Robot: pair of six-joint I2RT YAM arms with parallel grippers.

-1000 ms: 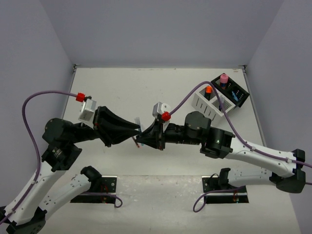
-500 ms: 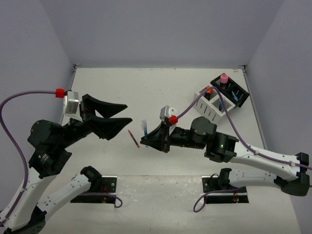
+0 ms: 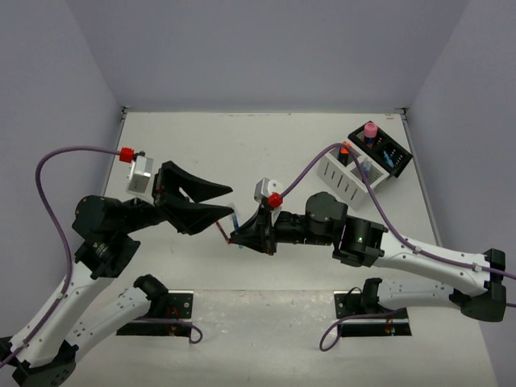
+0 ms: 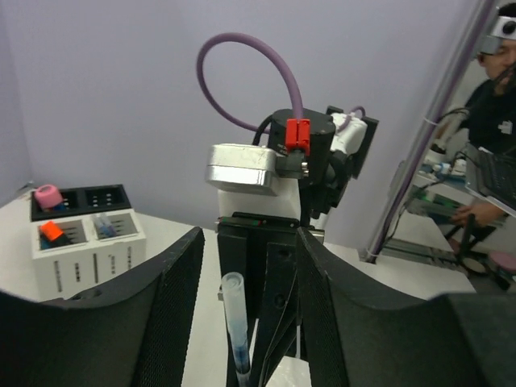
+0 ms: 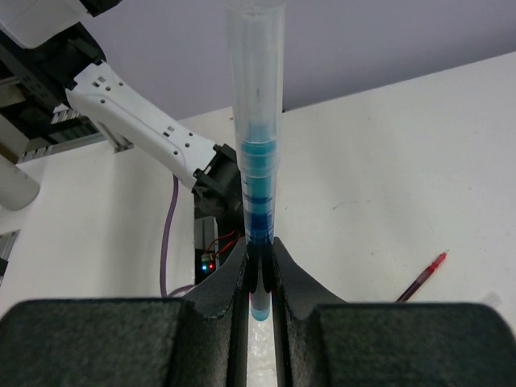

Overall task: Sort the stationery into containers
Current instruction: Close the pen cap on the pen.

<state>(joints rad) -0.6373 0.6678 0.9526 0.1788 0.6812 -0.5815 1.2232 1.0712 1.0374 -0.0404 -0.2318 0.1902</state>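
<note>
Both jaws of the right gripper pinch a clear tube of blue liquid upright; the left gripper gapes wide, seemingly touching nothing.

Bright, even, diffuse from above the tabletop; only soft, faint shadows on it. Sharp overhead; wrist views bowed, softer toward edges.

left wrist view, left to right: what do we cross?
pink cylinder → clear tube → red cable clip → person. The white box and black box overlap the cylinder, so they are left out.
</note>
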